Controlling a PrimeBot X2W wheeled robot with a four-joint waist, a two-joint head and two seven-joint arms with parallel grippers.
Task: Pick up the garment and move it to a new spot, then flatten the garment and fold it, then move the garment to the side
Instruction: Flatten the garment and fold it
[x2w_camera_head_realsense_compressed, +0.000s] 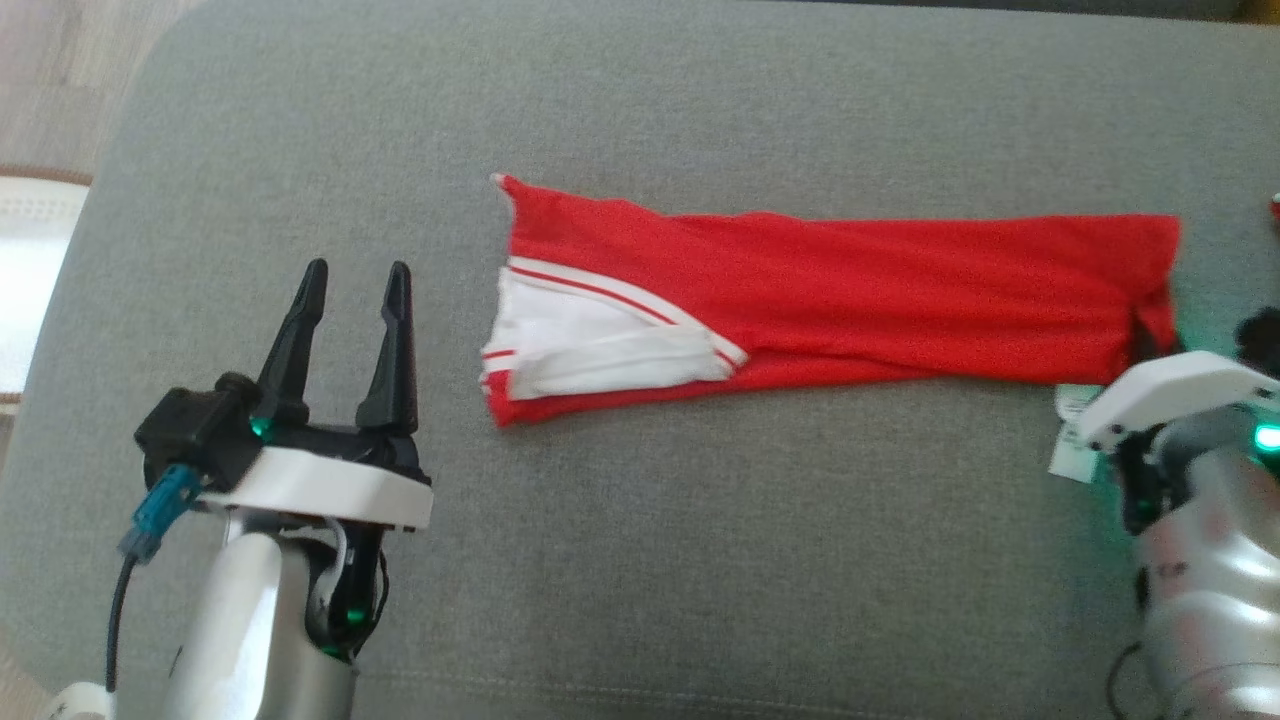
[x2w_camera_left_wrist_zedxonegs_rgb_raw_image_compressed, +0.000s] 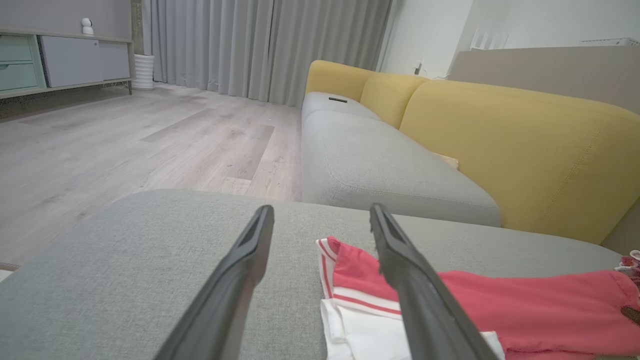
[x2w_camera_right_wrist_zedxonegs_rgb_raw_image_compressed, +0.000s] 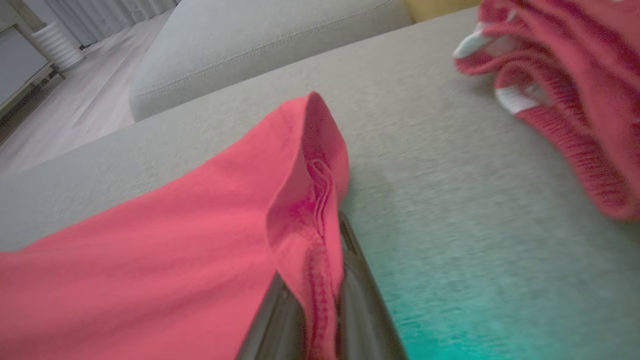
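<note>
R fingers (x2w_camera_right_wrist_zedxonegs_rgb_raw_image_compressed: 362, 310) clamped on garment (x2w_camera_head_realsense_compressed: 850, 290) hem, L fingers (x2w_camera_head_realsense_compressed: 395, 345) spread, near its other end

One folded red garment (x2w_camera_head_realsense_compressed: 830, 300), one bunched red-and-white cloth (x2w_camera_right_wrist_zedxonegs_rgb_raw_image_compressed: 565, 85), two grey seat cushions (x2w_camera_left_wrist_zedxonegs_rgb_raw_image_compressed: 125, 260), three yellow back cushions (x2w_camera_left_wrist_zedxonegs_rgb_raw_image_compressed: 525, 150).

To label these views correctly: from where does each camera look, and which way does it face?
Head view: on the head, looking forward and down at the red garment stretched on the grey cushion; open left gripper lower left, right forearm lower right.
Left wrist view: on the left wrist, looking along its two spread fingers toward the yellow-backed sofa and curtains.
Right wrist view: on the right wrist, looking along the right gripper, shut on the garment's edge.
Shared: head and left wrist views show the garment's white-trimmed end.
</note>
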